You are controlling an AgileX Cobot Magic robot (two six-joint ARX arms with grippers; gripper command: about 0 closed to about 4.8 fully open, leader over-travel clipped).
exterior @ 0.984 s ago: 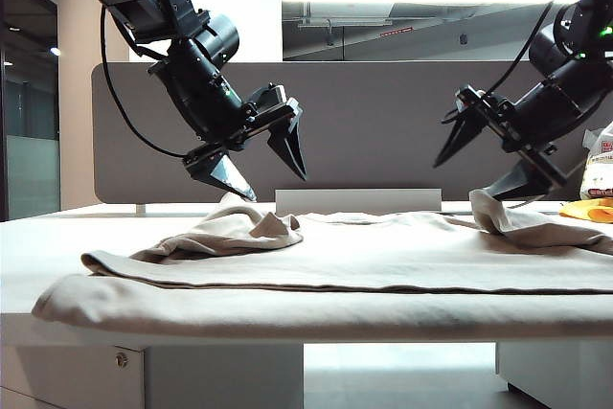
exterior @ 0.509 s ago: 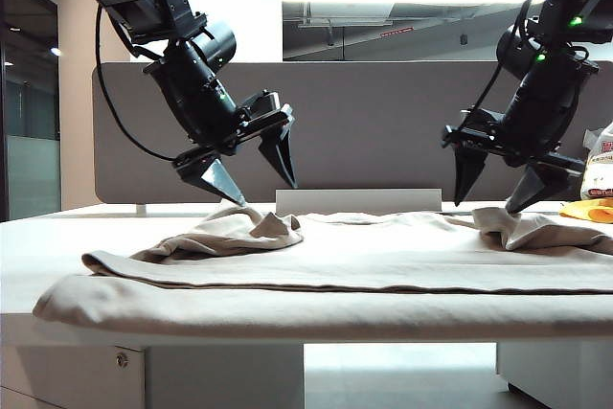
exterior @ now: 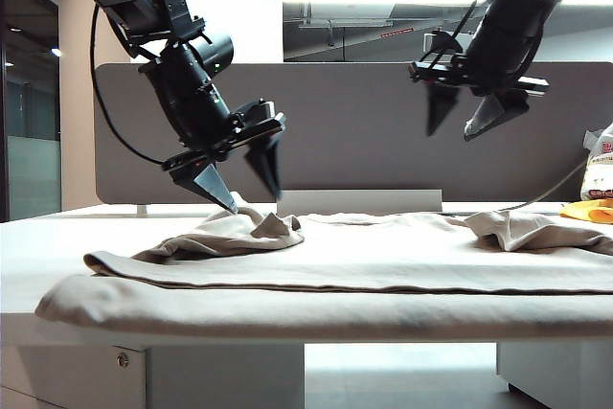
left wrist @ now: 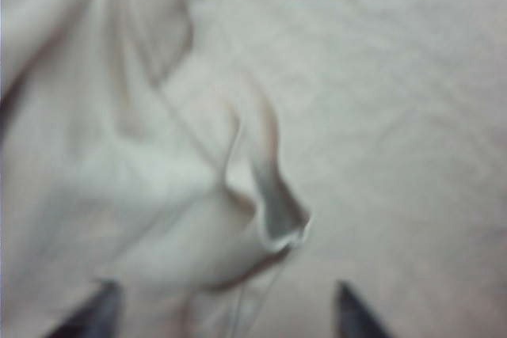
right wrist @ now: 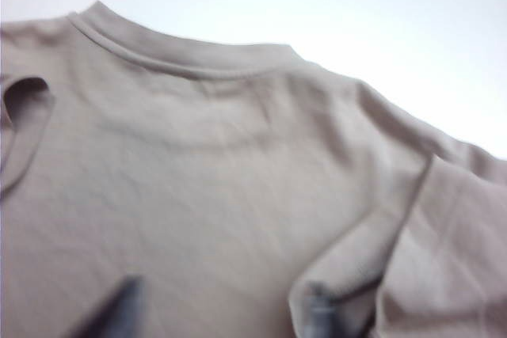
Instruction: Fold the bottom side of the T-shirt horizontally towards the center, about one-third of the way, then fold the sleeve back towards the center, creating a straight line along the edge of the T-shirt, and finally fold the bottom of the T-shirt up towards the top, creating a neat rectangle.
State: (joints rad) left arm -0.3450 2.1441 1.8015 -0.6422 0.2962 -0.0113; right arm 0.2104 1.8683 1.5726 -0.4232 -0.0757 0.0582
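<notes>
Exterior view — both pincers above T-shirt

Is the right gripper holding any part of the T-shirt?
No. In the exterior view the right gripper hangs well above the T-shirt, jaws apart with nothing between them.

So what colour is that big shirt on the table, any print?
Plain beige T-shirt, no print; the right wrist view shows it best.

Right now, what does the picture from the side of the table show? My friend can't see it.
A beige T-shirt lies folded across a white table, rumpled at both ends. The left gripper, jaws open, hangs just above the left bunch; the right gripper, also open and empty, is high above the right bunch.
</notes>
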